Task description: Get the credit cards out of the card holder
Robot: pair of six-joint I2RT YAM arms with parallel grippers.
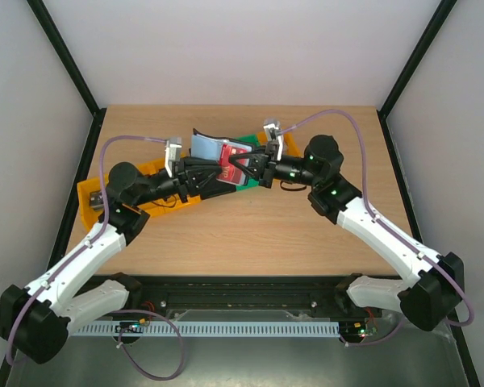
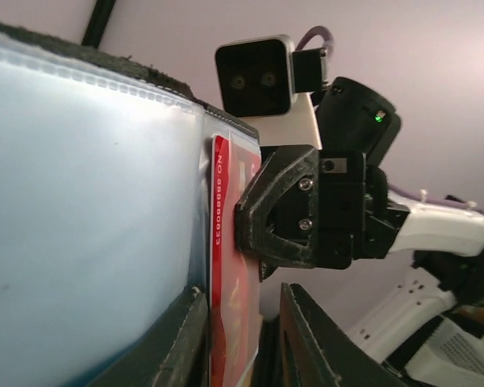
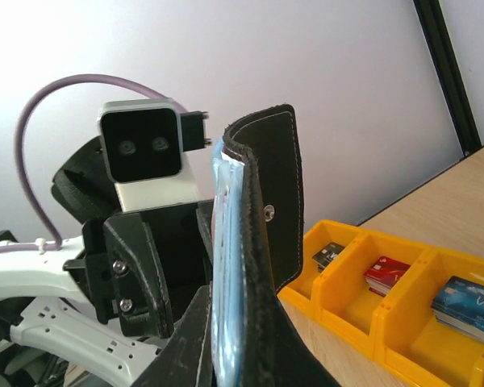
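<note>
My right claw is clamped on the black flap of the card holder, keeping it upright and spread above the far middle of the table. My left claw is narrow, one finger on each side of the red card that pokes from the clear pocket. A slit of light shows on one side, so I cannot tell whether I am pinching it. The card should be light, stiff and slick. The place to take it is flat across its bare edge, pulling straight along the pocket. The holder is soft and will probably fold or twist if I drag sideways. To the right of the holder in my right wrist view sits a yellow bin with divided slots. One holds a dark card, the next a red stack, and the third a blue stack. A green bin lies under both claws, its contents hidden.
</note>
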